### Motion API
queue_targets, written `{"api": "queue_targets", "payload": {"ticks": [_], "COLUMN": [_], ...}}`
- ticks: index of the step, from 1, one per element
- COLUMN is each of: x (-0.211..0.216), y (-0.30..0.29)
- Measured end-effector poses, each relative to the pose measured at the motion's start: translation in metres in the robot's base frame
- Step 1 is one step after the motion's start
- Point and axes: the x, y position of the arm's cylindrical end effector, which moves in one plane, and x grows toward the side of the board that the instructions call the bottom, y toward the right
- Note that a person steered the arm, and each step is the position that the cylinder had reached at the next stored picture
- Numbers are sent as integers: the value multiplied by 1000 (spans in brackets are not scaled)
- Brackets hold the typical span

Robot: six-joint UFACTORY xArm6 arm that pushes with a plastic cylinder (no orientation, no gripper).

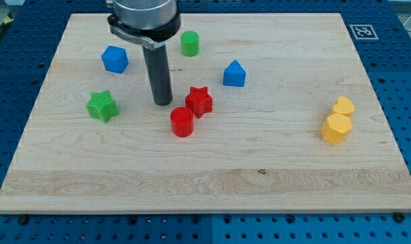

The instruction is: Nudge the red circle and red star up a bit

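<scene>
My tip (163,103) rests on the bench (260,169) just left of the touching red star (199,101) and red circle (182,122), the tool a bare rod holding nothing.

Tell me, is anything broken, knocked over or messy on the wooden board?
Nothing stands out. My tip rests just left of the red star, above-left of the red circle. All blocks sit flat on the board, none damaged.

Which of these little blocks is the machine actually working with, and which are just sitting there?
In the job: red circle, red star, my tip just to the view's left of the star.

Lying about: green star, green cylinder, two blue blocks, two yellow blocks.
</scene>
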Motion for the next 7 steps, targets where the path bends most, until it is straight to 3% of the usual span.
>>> {"api": "queue_targets", "payload": {"ticks": [3, 6, 7], "x": [24, 89, 89], "y": [0, 1, 33]}}
